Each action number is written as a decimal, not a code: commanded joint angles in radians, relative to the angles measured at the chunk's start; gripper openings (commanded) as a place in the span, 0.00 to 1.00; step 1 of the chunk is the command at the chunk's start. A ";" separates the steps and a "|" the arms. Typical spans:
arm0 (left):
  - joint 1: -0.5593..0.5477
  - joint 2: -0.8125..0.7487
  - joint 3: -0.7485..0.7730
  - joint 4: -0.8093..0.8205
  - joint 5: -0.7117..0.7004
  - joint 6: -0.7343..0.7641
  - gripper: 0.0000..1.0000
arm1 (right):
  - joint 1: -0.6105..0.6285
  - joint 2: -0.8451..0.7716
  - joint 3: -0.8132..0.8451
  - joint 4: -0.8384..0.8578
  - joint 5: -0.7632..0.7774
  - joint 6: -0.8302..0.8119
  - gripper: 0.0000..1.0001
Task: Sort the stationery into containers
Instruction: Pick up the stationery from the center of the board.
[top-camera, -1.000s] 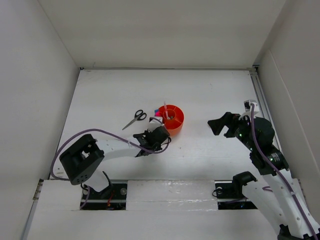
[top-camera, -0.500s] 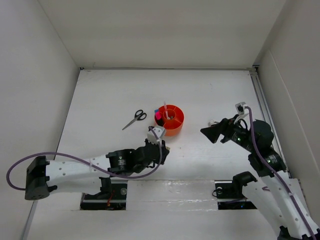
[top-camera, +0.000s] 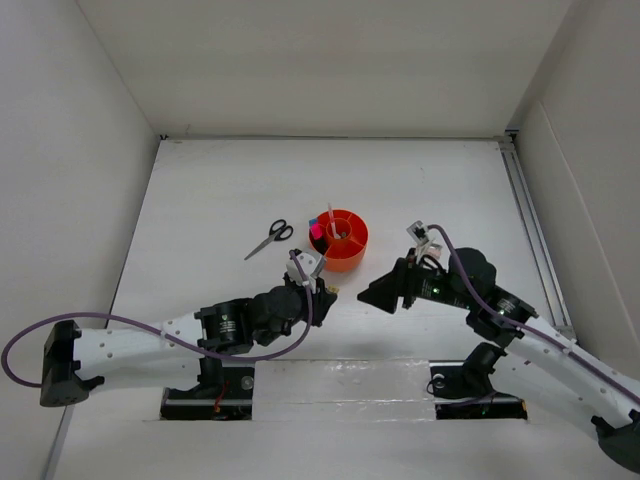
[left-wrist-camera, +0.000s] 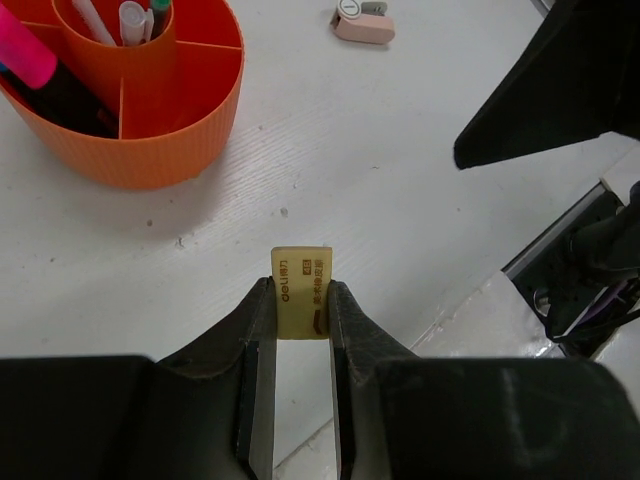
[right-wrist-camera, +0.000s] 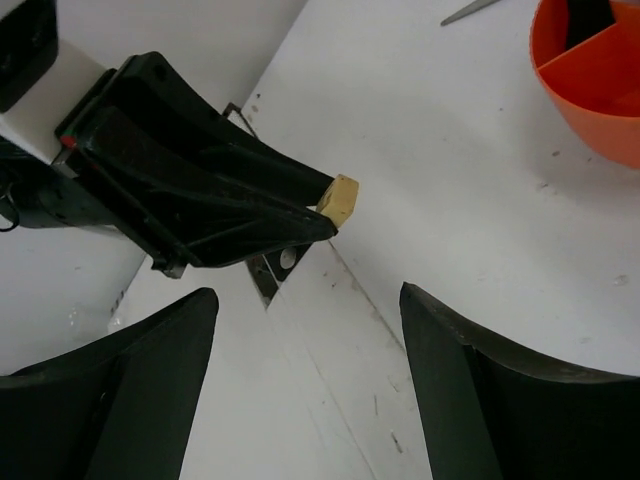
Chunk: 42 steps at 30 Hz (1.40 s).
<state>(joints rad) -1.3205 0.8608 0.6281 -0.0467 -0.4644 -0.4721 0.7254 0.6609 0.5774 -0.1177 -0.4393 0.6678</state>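
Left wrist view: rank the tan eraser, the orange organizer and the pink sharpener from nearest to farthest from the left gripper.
1. Tan eraser: pinched between the left gripper's fingers.
2. Orange organizer: ahead, to the upper left.
3. Pink sharpener: farthest, near the top edge, right of centre.

Orange organizer (left-wrist-camera: 150, 150), tan eraser (left-wrist-camera: 302, 292)

The left wrist view's edges cut off the round orange plastic organizer (left-wrist-camera: 150, 150); the tan rectangular eraser (left-wrist-camera: 301, 290) is held between black fingers (left-wrist-camera: 228, 350), its print partly readable.
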 joint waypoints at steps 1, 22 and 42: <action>-0.002 -0.035 0.018 0.051 0.027 0.050 0.00 | 0.075 0.064 0.038 0.108 0.166 0.071 0.79; -0.013 -0.095 -0.024 0.100 0.026 0.105 0.00 | 0.215 0.305 0.150 0.168 0.401 0.170 0.59; -0.022 -0.074 -0.024 0.100 0.026 0.115 0.00 | 0.256 0.338 0.119 0.234 0.330 0.170 0.48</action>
<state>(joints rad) -1.3361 0.7902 0.6125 0.0116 -0.4412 -0.3759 0.9649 0.9981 0.6800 0.0345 -0.0685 0.8417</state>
